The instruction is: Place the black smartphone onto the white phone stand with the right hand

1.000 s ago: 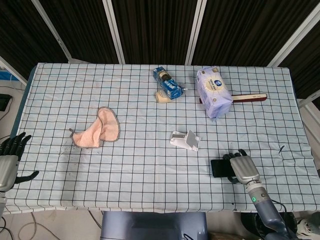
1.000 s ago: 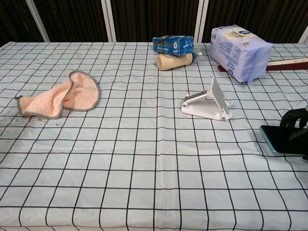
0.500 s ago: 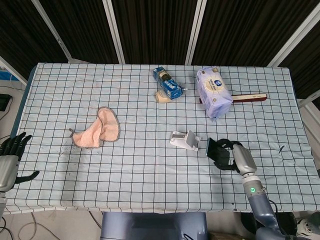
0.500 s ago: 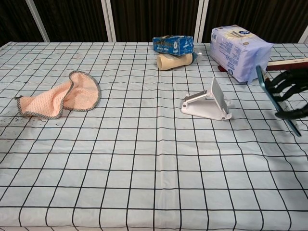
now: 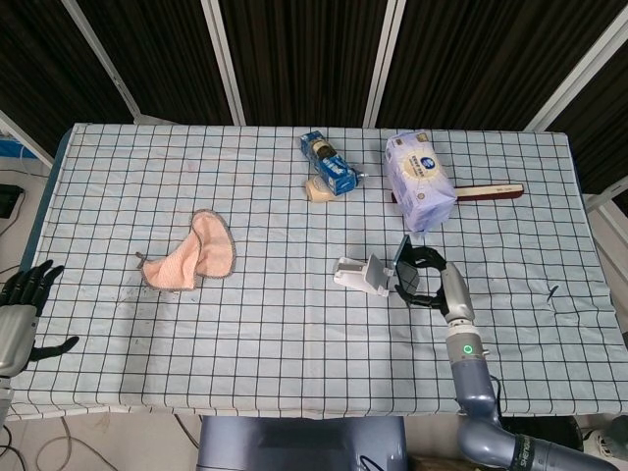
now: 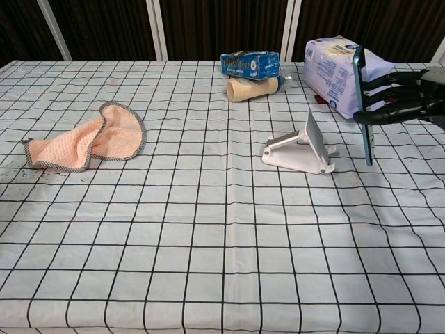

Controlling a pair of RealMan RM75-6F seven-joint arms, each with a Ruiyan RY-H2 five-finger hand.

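Observation:
My right hand [image 5: 429, 277] [image 6: 400, 96] grips the black smartphone [image 6: 363, 104] [image 5: 402, 265] and holds it upright on edge, lifted off the table, just to the right of the white phone stand [image 5: 362, 274] [image 6: 300, 149]. The stand sits on the checked cloth with its sloped back plate facing the phone and nothing on it. A small gap shows between phone and stand. My left hand [image 5: 22, 304] hangs open at the table's left front edge, holding nothing.
A peach cloth [image 5: 191, 253] lies left of centre. At the back are a blue box [image 5: 328, 172] with a beige bottle, a tissue pack [image 5: 419, 180] and a wooden-handled tool [image 5: 487, 191] behind it. A small dark item [image 5: 551, 292] lies at the right edge.
My right hand lifted the phone from the table at the front right, carried it left and toward the stand, and turned it from flat to upright. The left hand stayed put.

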